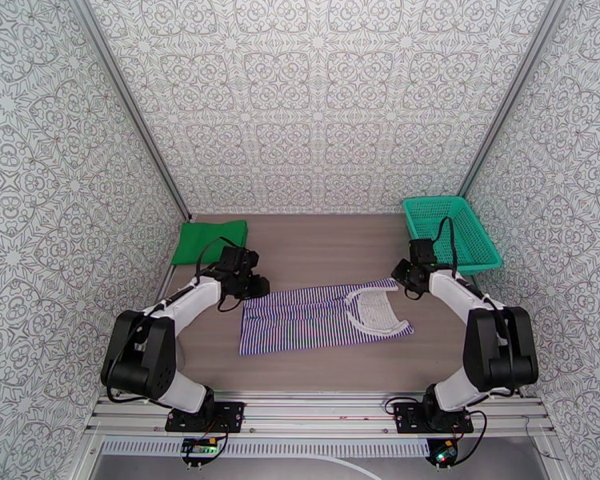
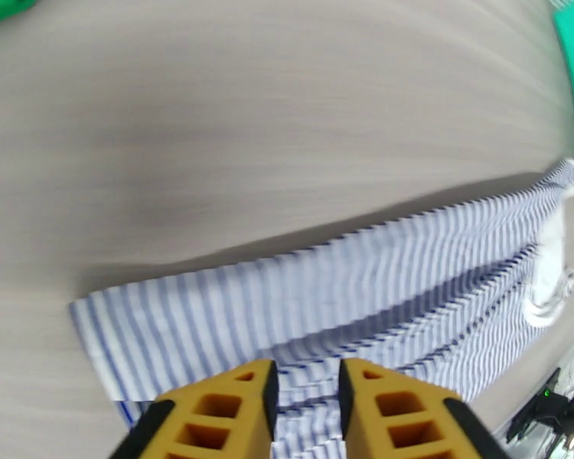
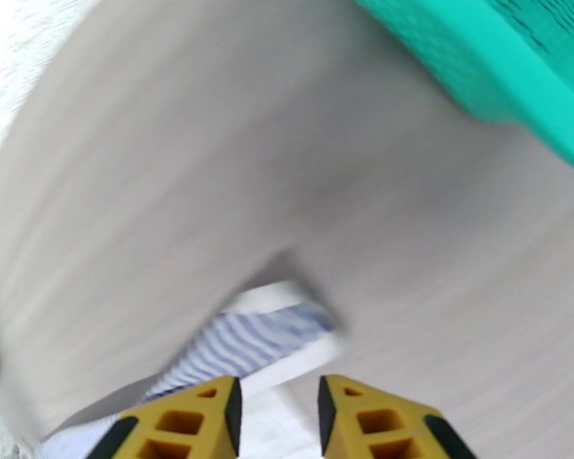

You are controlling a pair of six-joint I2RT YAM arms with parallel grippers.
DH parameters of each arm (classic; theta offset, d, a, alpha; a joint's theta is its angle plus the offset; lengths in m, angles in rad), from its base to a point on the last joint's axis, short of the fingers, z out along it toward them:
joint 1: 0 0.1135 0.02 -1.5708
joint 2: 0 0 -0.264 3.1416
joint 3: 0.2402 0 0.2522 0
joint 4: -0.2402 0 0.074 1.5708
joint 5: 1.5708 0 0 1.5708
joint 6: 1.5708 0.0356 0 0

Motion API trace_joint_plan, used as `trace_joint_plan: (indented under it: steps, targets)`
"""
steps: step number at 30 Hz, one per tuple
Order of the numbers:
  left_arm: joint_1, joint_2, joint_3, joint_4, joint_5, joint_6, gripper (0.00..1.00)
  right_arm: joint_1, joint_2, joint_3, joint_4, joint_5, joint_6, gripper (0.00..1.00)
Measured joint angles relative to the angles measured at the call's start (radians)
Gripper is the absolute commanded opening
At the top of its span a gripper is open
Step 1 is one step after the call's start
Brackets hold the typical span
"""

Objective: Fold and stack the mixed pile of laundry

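Mid-table: striped shirt lies flat | left gripper at left edge, parted, empty | right gripper at right end, parted, empty

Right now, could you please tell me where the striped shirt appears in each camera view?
Top external: the striped shirt lies flat, just below centre.
Left wrist: the shirt spans the lower half, left to right.
Right wrist: one shirt corner, bottom, left of centre.
Shared landmark: the teal basket, on the right in every view.
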Motion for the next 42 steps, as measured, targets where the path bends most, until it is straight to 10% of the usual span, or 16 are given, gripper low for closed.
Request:
trace_joint_plan:
  steps: [12, 42]
  targets:
    - [-0.008, 0.108, -0.09, 0.06, 0.019, -0.026, 0.17, 0.312, 0.203, 0.101, 0.008, -0.084, 0.045, 0.14]
    - [0.014, -0.04, -0.076, 0.023, 0.056, -0.023, 0.3, 0.396, 0.118, 0.045, -0.094, -0.074, -0.065, 0.33]
